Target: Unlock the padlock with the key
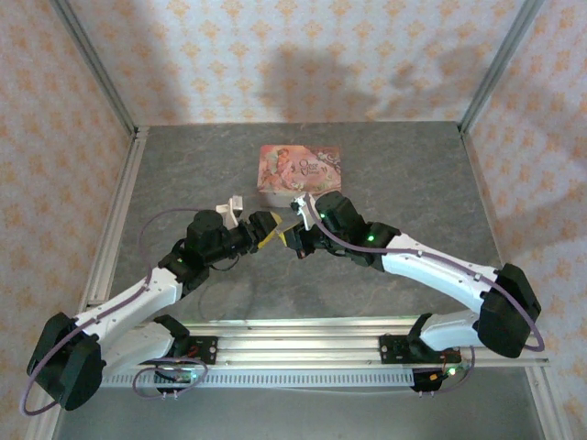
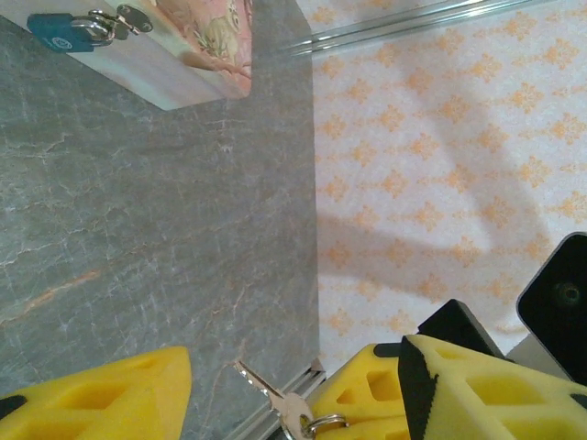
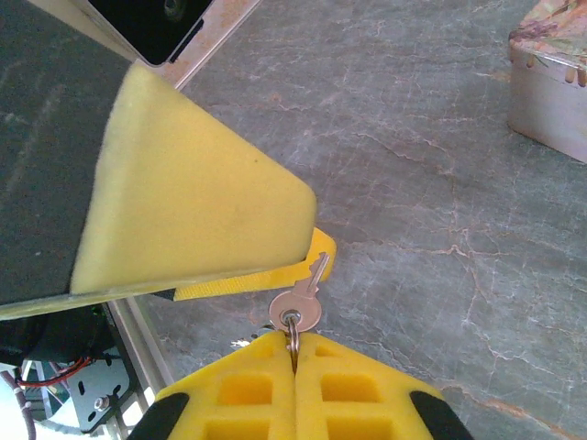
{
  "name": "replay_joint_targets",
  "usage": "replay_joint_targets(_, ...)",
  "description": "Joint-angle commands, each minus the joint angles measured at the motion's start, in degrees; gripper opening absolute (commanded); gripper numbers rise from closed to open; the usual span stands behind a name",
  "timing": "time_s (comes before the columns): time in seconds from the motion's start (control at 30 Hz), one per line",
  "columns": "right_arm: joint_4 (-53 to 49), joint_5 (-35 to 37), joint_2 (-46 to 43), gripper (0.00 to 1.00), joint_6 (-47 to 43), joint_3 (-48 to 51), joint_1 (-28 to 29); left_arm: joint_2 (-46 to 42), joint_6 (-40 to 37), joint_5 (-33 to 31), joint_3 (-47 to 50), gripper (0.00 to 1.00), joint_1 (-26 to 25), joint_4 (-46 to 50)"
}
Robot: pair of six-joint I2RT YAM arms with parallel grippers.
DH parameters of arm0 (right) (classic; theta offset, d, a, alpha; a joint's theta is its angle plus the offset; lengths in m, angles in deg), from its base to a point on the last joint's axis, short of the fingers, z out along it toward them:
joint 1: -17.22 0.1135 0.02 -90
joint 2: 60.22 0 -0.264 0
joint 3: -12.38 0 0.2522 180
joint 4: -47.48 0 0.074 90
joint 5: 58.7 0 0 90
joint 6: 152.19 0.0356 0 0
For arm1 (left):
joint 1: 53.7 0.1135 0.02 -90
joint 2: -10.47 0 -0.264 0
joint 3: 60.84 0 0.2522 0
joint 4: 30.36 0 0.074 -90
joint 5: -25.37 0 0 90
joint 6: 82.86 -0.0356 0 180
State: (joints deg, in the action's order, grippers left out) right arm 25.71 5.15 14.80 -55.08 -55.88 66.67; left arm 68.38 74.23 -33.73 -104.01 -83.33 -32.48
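The small silvery key [image 3: 301, 301] hangs by its ring from my right gripper [image 3: 295, 341], whose yellow fingers are pressed together on the ring. Its blade points up toward a yellow finger [image 3: 183, 211] of my left gripper. Seen from the left wrist, the key [image 2: 275, 401] lies low between my left gripper's [image 2: 293, 362] spread fingers, which are open and not touching it. The blue padlock [image 2: 64, 30] hangs by its silver shackle on the front of the pink box [image 2: 206, 37], far from both grippers. From above, the left gripper [image 1: 266, 236] and right gripper [image 1: 292, 240] meet mid-table.
The pink illustrated box [image 1: 300, 168] sits on the grey table just beyond the grippers, and its corner [image 3: 550, 82] shows at the right wrist view's upper right. Metal frame posts and patterned walls bound the table. An aluminium rail [image 1: 303, 335] runs along the near edge.
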Motion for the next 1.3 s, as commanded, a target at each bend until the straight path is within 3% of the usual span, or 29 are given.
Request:
replay_joint_targets(0.0,2.4,0.4,-1.6,0.00,0.6,0.9,0.1,0.0,1.3,0.1,0.5,0.63,0.6,-1.4)
replay_joint_targets(0.33,3.8,-0.6,-1.3,0.00,1.1,1.7,0.1,1.5,4.0,2.0,-0.4,0.54,0.6,-6.3)
replay_joint_targets(0.73,3.9,-2.2,-0.4,0.00,0.8,1.4,0.1,1.3,2.4,3.3,-1.0,0.29,0.5,-5.4)
replay_joint_targets(0.83,2.5,-2.8,0.1,0.00,-0.1,0.7,0.1,1.4,0.9,3.7,-1.5,0.22,0.6,-3.9)
replay_joint_targets(1.03,-2.0,-2.0,-0.1,0.00,-3.0,-1.2,0.1,0.5,-5.3,3.8,-3.3,0.00,0.6,4.4)
replay_joint_targets(1.27,-4.2,-1.6,-0.8,0.00,-3.8,-2.6,0.1,-4.1,-15.2,0.1,-3.8,0.00,0.6,11.1)
